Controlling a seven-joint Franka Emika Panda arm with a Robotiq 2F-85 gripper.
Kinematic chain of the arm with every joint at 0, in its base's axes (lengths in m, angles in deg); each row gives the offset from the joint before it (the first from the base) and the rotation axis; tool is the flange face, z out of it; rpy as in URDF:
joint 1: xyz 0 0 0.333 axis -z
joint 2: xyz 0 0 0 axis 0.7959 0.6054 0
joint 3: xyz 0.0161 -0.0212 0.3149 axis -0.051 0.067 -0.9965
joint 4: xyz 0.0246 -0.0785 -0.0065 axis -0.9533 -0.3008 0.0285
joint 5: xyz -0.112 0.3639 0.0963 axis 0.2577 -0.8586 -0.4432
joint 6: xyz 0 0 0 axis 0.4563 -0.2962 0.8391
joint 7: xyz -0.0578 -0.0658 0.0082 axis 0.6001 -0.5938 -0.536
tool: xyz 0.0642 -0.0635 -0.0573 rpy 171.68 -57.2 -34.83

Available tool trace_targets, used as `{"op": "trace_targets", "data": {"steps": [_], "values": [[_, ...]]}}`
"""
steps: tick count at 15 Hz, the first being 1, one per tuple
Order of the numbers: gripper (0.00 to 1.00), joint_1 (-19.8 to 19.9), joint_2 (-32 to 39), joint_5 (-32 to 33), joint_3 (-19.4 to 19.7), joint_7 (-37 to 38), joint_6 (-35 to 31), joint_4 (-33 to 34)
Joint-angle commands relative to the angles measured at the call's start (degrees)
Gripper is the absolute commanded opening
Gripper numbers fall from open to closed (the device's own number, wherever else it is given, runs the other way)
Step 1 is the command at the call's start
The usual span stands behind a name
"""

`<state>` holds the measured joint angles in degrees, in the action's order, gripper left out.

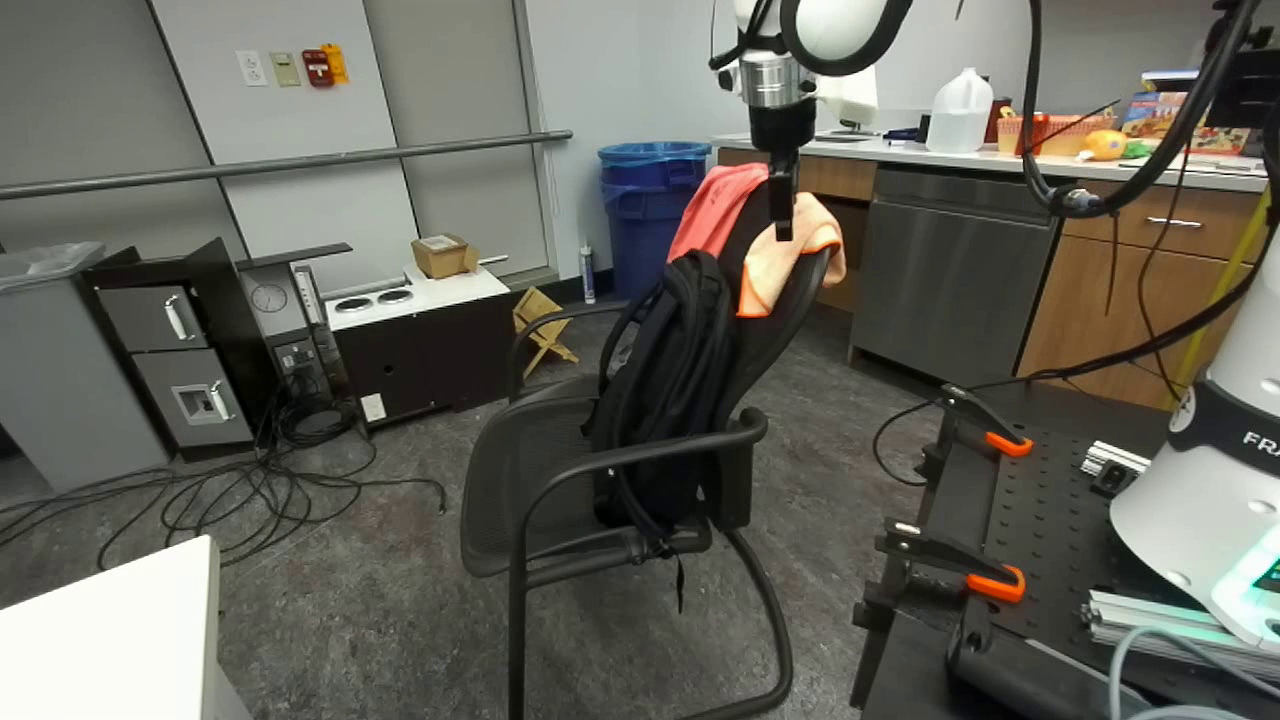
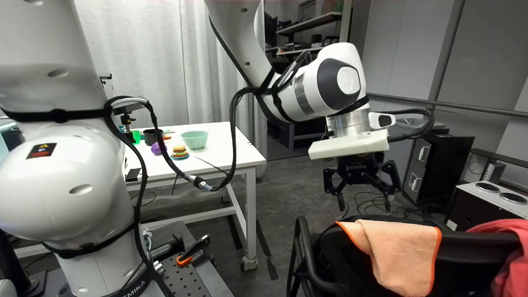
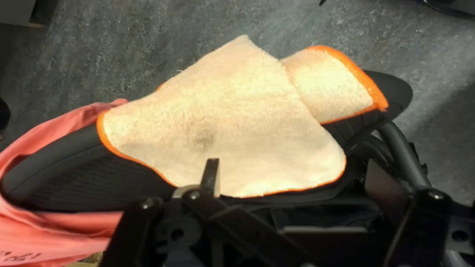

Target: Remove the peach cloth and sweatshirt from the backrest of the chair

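Black two-fingered Robotiq gripper [image 2: 364, 203]: pointing down, its fingers [image 3: 210, 174] spread well apart; in an exterior view the fingertips show above the chair [image 1: 535, 490], with a visible gap to the cloth.
Peach cloth with an orange hem [image 2: 406, 251]: draped over the top edge of the black mesh backrest [image 3: 70, 174], folded unevenly and hanging down both sides; a greyish patch shows in the wrist view.
Coral-red fabric sweatshirt [image 1: 715, 205]: hung over the far end of that same edge, beside the cloth, bare frame showing between them; dark lettering near the bottom of the wrist view.
Black fabric backpack [image 1: 670, 390]: against the seat side of the backrest.
Chair build: black, mesh seat, tubular armrests, on mottled grey floor [image 1: 330, 620].
White Franka arm [image 2: 247, 45]: reaching out to the chair.
Black perforated mounting plate [image 1: 1050, 510]: under the arm's base.
White table [image 2: 227, 152]: well apart from the chair, bearing a mint-green bowl [image 2: 194, 141] and a toy burger [image 2: 180, 150].
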<state>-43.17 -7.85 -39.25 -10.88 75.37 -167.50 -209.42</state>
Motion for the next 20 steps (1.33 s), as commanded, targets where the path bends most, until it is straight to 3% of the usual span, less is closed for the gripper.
{"op": "trace_targets", "data": {"steps": [1, 4, 6, 11, 16, 20], "values": [[1.00, 1.3, 3.3, 5.7, 1.0, 1.5, -0.4, 1.5], [1.00, 1.7, 4.5, 9.2, 2.0, 1.8, -0.1, 1.8], [0.74, 1.6, 4.7, 10.2, 2.1, 2.1, -0.6, 1.9], [0.36, 1.7, 4.0, 11.0, 2.2, 2.7, -1.5, 1.9], [0.00, 1.1, 1.0, 7.1, 1.6, 3.9, -3.7, 0.8], [0.01, 0.2, -2.6, 1.6, 0.7, 6.2, -9.4, -0.8]]}}
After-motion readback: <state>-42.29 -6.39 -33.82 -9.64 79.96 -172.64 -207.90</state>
